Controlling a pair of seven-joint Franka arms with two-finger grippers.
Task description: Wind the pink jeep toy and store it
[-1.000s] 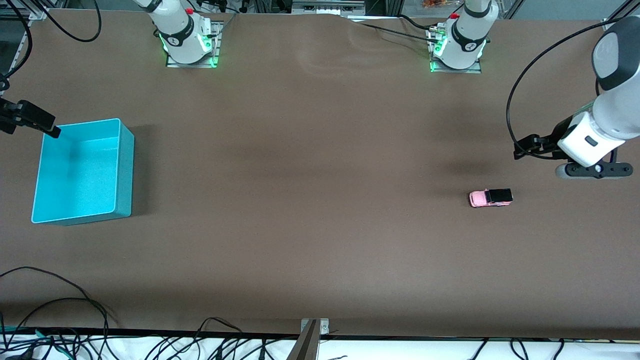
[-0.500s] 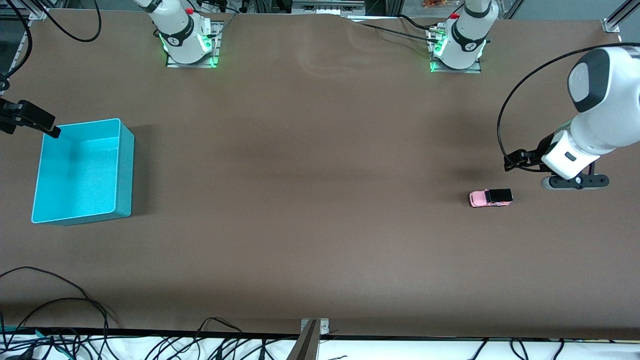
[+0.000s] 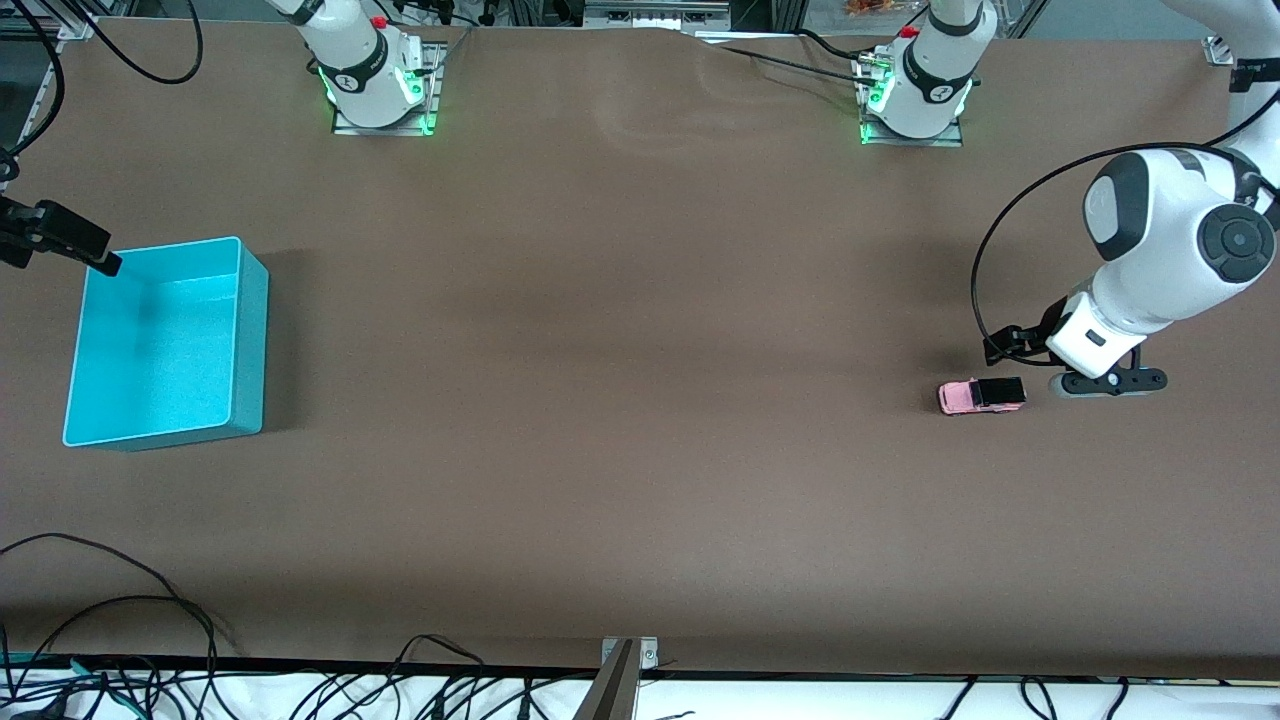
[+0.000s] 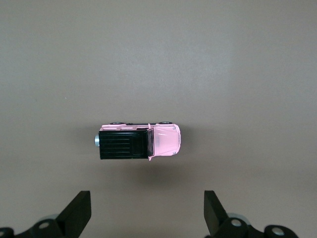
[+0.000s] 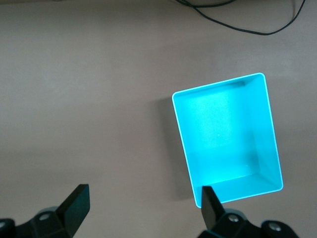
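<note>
We note the tiny pale pink jeep toy (image 3: 981, 395) (image 4: 138, 142), black-roofed at its rear, upright on its wheels, well apart from the turquoise plastic bin (image 3: 160, 350), toward the left arm's end.

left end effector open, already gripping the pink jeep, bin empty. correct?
Not quite. The left end effector is open, but it grips nothing: in the left wrist view the pink jeep toy sits on the table apart from both fingers. The turquoise bin is indeed empty.

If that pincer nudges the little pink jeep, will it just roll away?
Probably: the pink jeep toy stands on its wheels on the flat table, so an endwise push would roll it. It looks rigid, small and likely light, so sideways it should skid.
</note>
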